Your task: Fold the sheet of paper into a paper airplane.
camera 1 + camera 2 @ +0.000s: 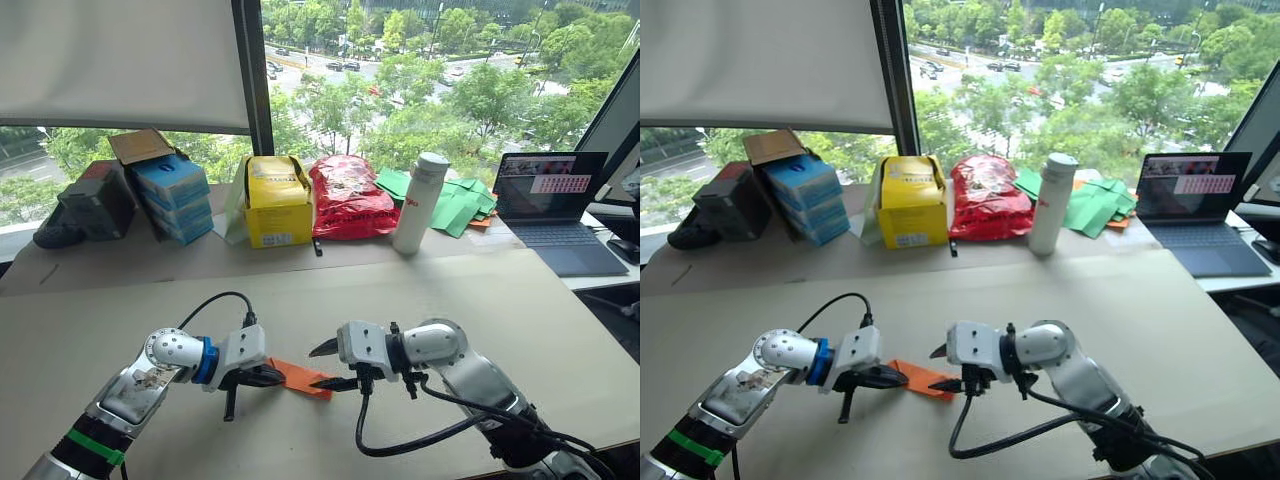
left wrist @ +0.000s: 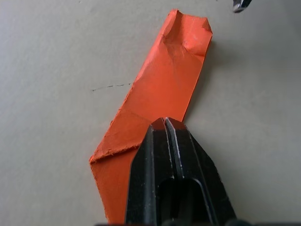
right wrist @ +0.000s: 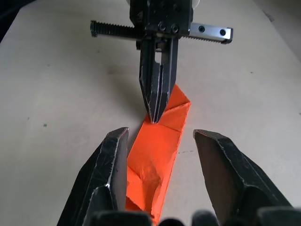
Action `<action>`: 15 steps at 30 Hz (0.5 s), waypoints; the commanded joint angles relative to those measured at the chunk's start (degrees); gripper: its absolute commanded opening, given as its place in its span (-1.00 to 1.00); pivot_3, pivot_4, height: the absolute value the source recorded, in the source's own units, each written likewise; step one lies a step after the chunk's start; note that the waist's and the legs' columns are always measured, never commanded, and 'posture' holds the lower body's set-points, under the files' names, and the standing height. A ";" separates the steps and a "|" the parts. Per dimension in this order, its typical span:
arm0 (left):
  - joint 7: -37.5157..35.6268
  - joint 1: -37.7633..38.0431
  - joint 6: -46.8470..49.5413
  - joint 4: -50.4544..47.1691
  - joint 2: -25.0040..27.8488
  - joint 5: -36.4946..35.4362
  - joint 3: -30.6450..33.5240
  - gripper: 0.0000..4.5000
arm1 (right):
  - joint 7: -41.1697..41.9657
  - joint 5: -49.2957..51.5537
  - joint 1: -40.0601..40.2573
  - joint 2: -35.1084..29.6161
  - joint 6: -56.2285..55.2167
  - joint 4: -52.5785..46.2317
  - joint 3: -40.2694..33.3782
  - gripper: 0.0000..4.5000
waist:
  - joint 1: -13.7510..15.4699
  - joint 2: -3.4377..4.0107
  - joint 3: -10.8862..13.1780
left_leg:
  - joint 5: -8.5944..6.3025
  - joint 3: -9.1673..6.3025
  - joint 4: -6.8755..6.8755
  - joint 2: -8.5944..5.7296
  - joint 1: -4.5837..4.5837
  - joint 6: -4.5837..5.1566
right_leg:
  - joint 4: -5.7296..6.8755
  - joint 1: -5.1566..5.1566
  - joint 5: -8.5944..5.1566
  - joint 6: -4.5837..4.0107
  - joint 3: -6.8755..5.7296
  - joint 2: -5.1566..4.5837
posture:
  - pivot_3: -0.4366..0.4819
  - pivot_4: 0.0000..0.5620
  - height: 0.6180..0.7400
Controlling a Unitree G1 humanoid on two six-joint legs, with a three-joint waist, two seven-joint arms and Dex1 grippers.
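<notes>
orange sheet of paper (image 2: 162,89) (creased narrow strip, crumpled end) lies flat.

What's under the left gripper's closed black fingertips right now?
The folded bright orange paper strip, lying flat on the beige table, with the left gripper shut and pressing on it. The paper directly beneath is covered.

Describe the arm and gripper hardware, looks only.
Both arms are silver-grey metal with white wrist housings and looping black cables. The left arm has a blue wrist ring and a green band. The left gripper and right gripper have tapered black fingers; a toothed rail crosses the left gripper's base.
</notes>
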 commanded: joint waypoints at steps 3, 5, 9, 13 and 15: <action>0.38 -0.33 -1.32 1.15 -0.40 0.81 0.41 -1.00 | -3.92 0.18 -1.96 3.02 4.69 0.10 1.45 -0.21 | 0.01 0.00 0.00 | 0.01 -0.02 -0.01 0.00 0.00 -0.02 | 0.02 -0.01 0.00 0.00 -0.02 0.00 | -0.05 -0.47 1.00; 0.47 -0.44 -1.20 1.12 -0.62 0.53 0.59 -1.00 | -5.20 -1.06 -2.07 3.69 4.36 1.59 2.84 -0.52 | 0.00 0.00 0.00 | 0.01 0.00 0.00 -0.01 0.00 -0.02 | 0.01 -0.01 0.00 0.00 -0.01 -0.01 | -0.05 -0.47 1.00; 0.72 -0.43 -1.12 1.07 -0.76 0.67 0.74 -1.00 | -8.07 -3.69 -2.25 5.35 4.01 4.88 5.52 -0.99 | -0.01 0.00 0.00 | 0.02 0.01 0.00 -0.02 -0.01 -0.04 | 0.02 -0.02 0.00 0.00 -0.02 -0.01 | -0.05 -0.47 1.00; 0.91 -0.24 -1.10 0.91 -0.83 0.83 0.72 -1.00 | -9.47 -6.35 -2.25 5.79 3.81 7.97 7.99 -0.99 | -0.02 0.00 0.00 | 0.04 0.02 0.00 -0.02 -0.01 -0.07 | 0.03 -0.02 0.00 0.00 -0.03 0.00 | -0.05 -0.47 1.00; 0.99 -0.27 -0.94 0.81 -0.90 0.78 0.75 -1.00 | -9.48 -7.39 -1.93 5.35 4.28 9.06 9.09 -0.99 | -0.03 0.00 0.00 | 0.04 0.01 0.00 -0.02 0.00 -0.07 | 0.03 -0.02 0.00 0.00 -0.05 0.01 | -0.05 -0.47 1.00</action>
